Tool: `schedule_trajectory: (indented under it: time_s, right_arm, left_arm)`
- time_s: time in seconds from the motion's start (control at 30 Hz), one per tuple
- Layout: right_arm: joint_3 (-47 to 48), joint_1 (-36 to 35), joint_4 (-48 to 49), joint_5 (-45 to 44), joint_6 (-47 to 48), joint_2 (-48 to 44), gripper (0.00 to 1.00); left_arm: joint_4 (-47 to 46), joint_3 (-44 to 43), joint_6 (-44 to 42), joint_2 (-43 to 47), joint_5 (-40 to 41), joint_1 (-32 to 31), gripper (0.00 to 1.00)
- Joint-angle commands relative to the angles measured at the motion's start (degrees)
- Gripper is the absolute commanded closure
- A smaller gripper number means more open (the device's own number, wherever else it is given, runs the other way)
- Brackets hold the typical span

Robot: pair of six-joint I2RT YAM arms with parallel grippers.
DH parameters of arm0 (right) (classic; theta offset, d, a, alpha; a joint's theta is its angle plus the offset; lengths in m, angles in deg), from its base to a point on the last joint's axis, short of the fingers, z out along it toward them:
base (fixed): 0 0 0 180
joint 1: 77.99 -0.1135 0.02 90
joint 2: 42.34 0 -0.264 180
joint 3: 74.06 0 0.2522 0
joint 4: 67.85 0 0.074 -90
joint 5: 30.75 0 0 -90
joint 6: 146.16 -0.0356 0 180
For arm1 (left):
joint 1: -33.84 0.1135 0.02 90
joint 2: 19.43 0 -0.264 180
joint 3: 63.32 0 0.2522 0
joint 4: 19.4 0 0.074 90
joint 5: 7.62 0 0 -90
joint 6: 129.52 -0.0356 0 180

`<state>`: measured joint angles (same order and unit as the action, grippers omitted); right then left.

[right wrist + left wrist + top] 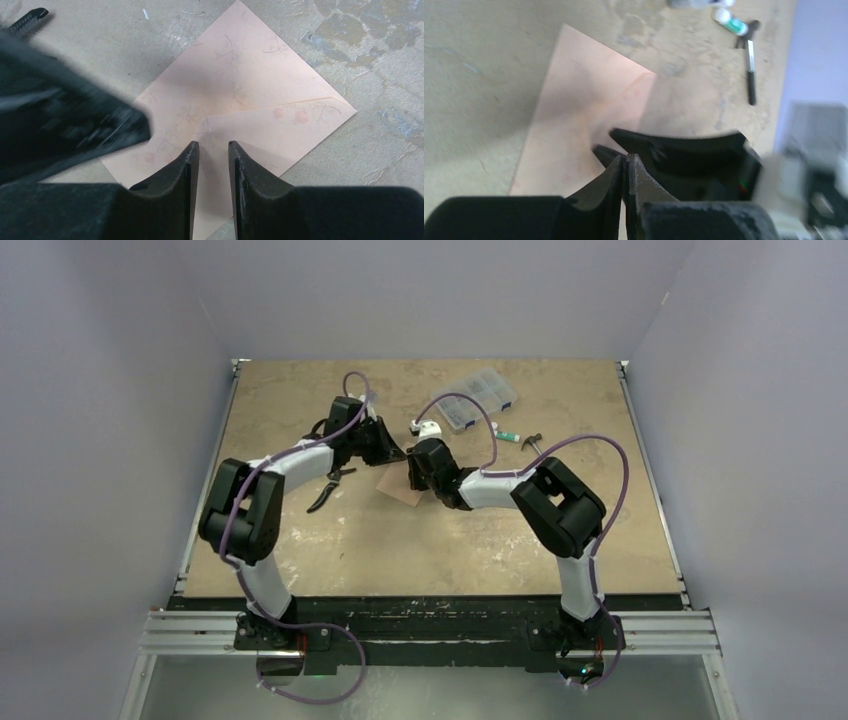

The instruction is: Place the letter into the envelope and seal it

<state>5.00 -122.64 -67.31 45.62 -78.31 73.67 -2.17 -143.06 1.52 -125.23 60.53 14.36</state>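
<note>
Right pincer sits slightly open, its fingers astride the tip of the folded-down flap of the envelope, which lies flat on the surface. No loose letter shows, so it is probably inside. Left pincer, closed on nothing, should steady the envelope while the right closes its fingers at the flap's tip.
</note>
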Motion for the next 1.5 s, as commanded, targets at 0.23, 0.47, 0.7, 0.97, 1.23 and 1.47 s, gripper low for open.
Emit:
schedule_trajectory:
  time_s: [0.23,0.47,0.7,0.97,1.23,1.47]
  right_arm:
    - [-3.32,-0.97,-24.3,-1.05,-5.93,9.87,0.71]
    - [-3.51,-1.01,-24.51,-1.81,-6.58,8.65,0.79]
    - [-4.15,-1.08,-23.44,-0.56,-7.04,8.09,0.78]
    - [-5.01,-1.1,-22.58,2.06,-7.75,7.07,0.79]
    - [-6.38,-1.47,-18.72,1.57,-4.11,4.2,0.77]
    - [-9.83,-3.28,-16.27,0.44,-1.39,-1.56,0.65]
  left_arm:
    - [-13.89,19.52,5.52,9.99,-7.86,-2.85,1.0]
    - [-26.35,25.26,11.3,8.2,-9.53,-5.39,1.0]
    - [-30.57,25.45,13.45,7.39,-2.96,-6.34,1.0]
    - [-23.92,20.59,8.41,0.0,5.64,-7.22,1.0]
    - [-15.67,24.44,9.06,1.02,8.42,-7.15,1.0]
    - [-19.58,29.0,9.41,-1.69,1.58,-4.36,1.0]
